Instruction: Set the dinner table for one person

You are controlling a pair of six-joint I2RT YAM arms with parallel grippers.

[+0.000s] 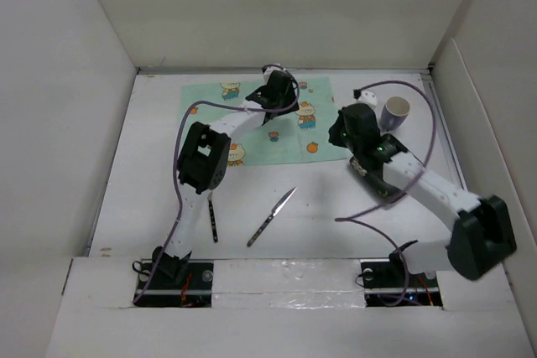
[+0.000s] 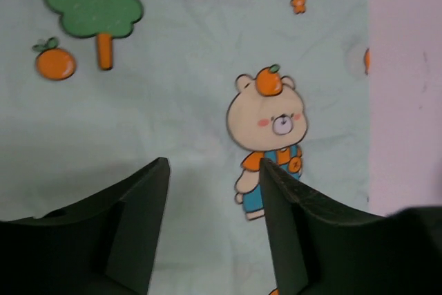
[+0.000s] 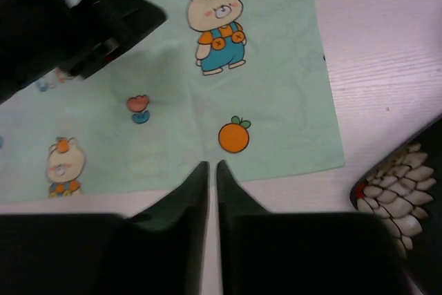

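Observation:
The dinner table is the wide white surface. At its back lies a mint-green cartoon placemat. My left gripper hovers over the mat's far part. In the left wrist view it stands open above the bear print, with only the placemat showing between the fingers. My right gripper is at the mat's right near corner. Its fingers are pressed almost together over the placemat's front edge, with nothing seen between them.
A greyish-purple cup stands upright at the back right. A silver knife and a dark utensil lie on the near table. A dark dish with a white feather pattern sits right of the right gripper. Upright white panels surround the table.

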